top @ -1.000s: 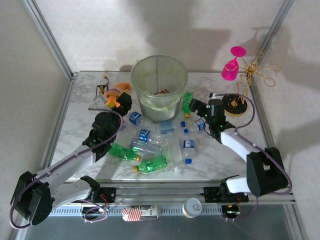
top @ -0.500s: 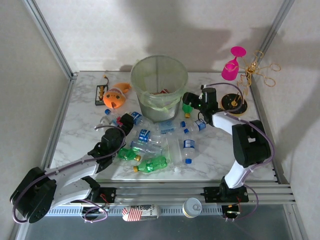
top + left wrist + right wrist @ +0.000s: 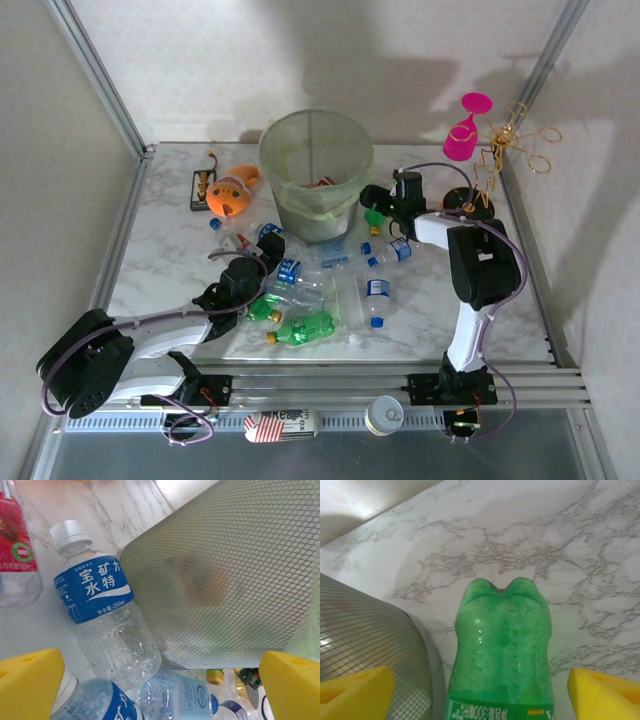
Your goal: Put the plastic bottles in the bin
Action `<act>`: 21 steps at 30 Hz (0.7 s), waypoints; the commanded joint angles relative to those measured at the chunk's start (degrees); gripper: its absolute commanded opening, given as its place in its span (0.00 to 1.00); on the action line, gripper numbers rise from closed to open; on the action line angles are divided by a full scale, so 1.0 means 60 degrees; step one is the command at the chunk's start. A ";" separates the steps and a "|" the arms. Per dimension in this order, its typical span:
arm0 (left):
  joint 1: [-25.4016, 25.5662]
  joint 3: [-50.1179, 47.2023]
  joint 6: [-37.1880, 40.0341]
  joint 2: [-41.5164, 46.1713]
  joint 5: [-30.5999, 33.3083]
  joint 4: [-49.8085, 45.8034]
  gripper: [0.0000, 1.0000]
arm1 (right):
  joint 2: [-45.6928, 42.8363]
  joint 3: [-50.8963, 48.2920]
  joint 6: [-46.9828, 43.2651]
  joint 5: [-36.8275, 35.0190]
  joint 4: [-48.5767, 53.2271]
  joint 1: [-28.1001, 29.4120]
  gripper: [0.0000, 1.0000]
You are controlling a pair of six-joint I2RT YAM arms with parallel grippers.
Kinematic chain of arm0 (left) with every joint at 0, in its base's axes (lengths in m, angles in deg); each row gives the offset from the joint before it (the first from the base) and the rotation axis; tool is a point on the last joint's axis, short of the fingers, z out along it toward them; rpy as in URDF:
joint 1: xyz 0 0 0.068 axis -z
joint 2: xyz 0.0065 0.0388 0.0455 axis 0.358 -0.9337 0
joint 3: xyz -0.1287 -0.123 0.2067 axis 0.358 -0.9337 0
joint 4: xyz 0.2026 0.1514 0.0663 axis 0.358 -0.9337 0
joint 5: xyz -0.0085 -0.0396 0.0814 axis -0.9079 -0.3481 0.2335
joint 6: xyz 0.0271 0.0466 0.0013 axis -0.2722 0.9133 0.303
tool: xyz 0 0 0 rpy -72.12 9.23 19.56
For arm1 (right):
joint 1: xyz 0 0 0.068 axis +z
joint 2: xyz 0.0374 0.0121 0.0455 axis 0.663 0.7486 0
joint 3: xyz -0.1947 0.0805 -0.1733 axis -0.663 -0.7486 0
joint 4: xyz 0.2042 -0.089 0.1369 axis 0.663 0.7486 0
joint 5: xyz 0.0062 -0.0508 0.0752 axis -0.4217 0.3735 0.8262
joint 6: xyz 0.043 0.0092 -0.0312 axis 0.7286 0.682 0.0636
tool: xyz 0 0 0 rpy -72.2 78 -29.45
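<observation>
Straddling a green bottle (image 3: 500,650) beside the bin (image 3: 365,630), right gripper (image 3: 480,692) stands open — left gripper (image 3: 160,680) likewise.

Pale-green mesh bin (image 3: 317,170) stood upright mid-table, clear blue-labelled bottles (image 3: 377,290) and green bottles (image 3: 305,328) lay scattered before it, possibly one inside.

Bin (image 3: 316,170): pale green, translucent, fine grid mesh. Table (image 3: 160,260): white marble, grey veining. Green bottle (image 3: 500,655): dimpled texture. Clear bottle (image 3: 102,615): blue label, white characters, pale cap. Plush (image 3: 230,192), 9 o'clock of bin: orange. Goblet (image 3: 462,135), 2 o'clock: pink. Left gripper (image 3: 160,680): yellow pads (image 3: 31,680).
</observation>
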 commanded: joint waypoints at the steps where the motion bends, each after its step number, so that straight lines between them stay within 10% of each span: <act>1: 0.0102 0.0251 -0.0034 0.0012 -0.0001 0.0285 1.00 | 0.0346 0.0310 0.0045 0.0069 0.0251 -0.0006 0.89; 21: 0.0132 0.0192 -0.0035 0.0387 0.0316 -0.0135 1.00 | 0.0808 0.0242 0.0207 -0.0115 0.0471 -0.0072 0.73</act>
